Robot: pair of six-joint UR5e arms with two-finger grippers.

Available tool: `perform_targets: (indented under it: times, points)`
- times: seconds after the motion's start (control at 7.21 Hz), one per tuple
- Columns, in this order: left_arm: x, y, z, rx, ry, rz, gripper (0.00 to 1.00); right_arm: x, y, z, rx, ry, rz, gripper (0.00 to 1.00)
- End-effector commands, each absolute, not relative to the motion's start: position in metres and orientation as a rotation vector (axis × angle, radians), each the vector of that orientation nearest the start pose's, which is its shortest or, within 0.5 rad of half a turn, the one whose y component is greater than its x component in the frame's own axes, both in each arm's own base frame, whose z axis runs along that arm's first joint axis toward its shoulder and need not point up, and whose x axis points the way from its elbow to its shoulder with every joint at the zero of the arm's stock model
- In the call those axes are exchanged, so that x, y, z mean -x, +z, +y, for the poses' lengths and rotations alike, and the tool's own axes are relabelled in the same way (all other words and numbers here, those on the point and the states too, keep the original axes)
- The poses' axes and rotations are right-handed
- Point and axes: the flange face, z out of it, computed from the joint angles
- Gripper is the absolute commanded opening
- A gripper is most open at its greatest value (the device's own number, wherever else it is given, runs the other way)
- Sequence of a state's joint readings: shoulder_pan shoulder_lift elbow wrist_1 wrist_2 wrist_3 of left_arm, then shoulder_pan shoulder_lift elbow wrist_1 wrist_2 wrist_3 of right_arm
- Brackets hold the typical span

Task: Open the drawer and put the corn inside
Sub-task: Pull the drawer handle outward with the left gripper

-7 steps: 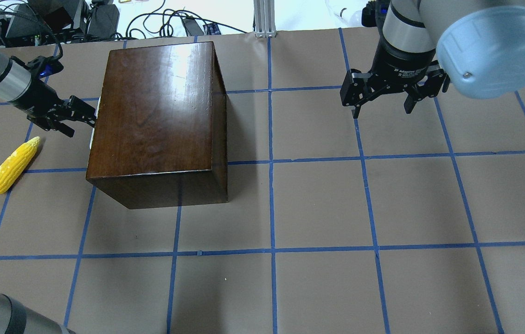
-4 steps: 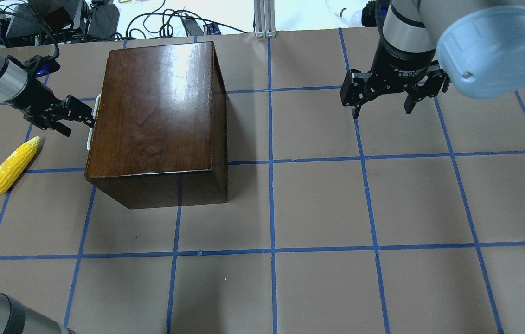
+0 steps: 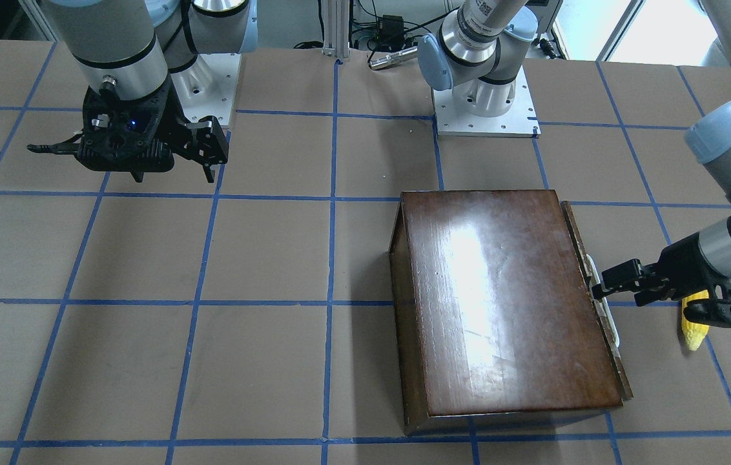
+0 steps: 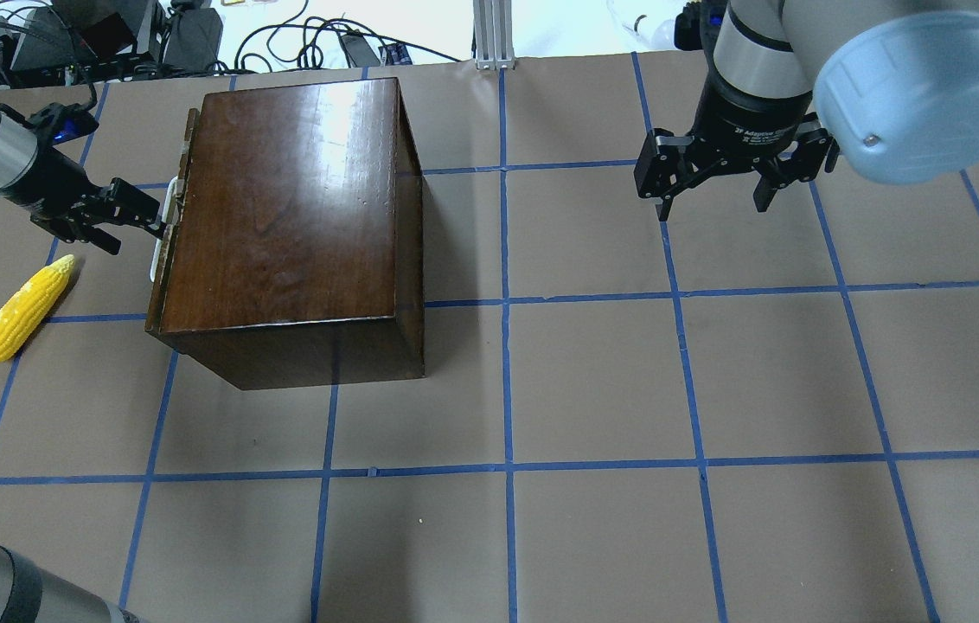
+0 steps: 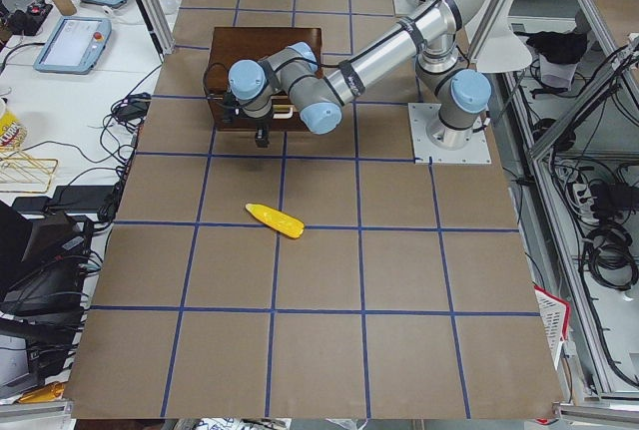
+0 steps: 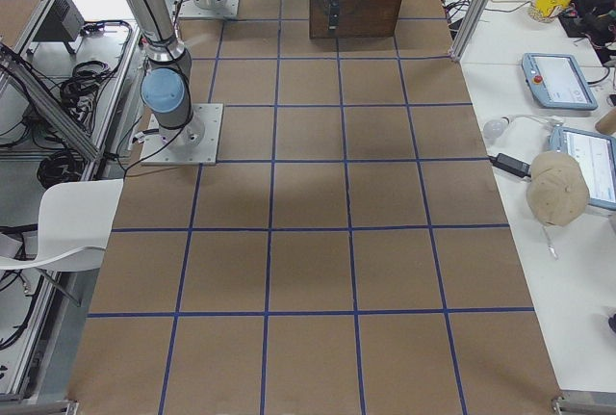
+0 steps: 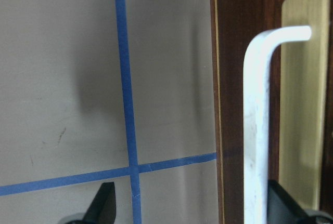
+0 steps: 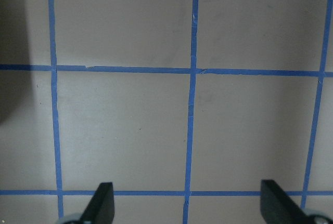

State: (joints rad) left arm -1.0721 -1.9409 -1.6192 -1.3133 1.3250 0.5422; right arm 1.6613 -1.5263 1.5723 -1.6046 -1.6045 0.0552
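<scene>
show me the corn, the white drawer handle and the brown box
yellow corn cob (image 4: 22, 310): overhead view, middle of the cob.
white drawer handle (image 7: 257, 130): left wrist view, on its long straight bar.
glossy dark-brown wooden box (image 4: 291, 199): overhead view, centre of its top face.

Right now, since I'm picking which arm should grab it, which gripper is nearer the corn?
Left. The left gripper is at the drawer handle, a short way from the corn. The right gripper hovers far off on the other side of the box.
</scene>
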Motion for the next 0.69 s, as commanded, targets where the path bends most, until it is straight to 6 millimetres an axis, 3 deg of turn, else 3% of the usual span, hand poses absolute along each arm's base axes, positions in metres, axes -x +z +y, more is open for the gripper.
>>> perform_targets:
  times: [0.0, 0.28, 0.55]
  points:
    - [-0.151, 0.286, -0.598, -0.038, 0.022, 3.43, 1.0, -0.175, 0.468, -0.495, 0.056, 0.016, 3.176, 1.0]
    - [-0.155, 0.288, -0.598, -0.03, 0.014, 3.421, 1.0, -0.175, 0.468, -0.495, 0.056, 0.016, 3.176, 1.0]
    - [-0.188, 0.287, -0.588, 0.062, 0.0, 3.424, 1.0, -0.175, 0.468, -0.495, 0.056, 0.016, 3.176, 1.0]
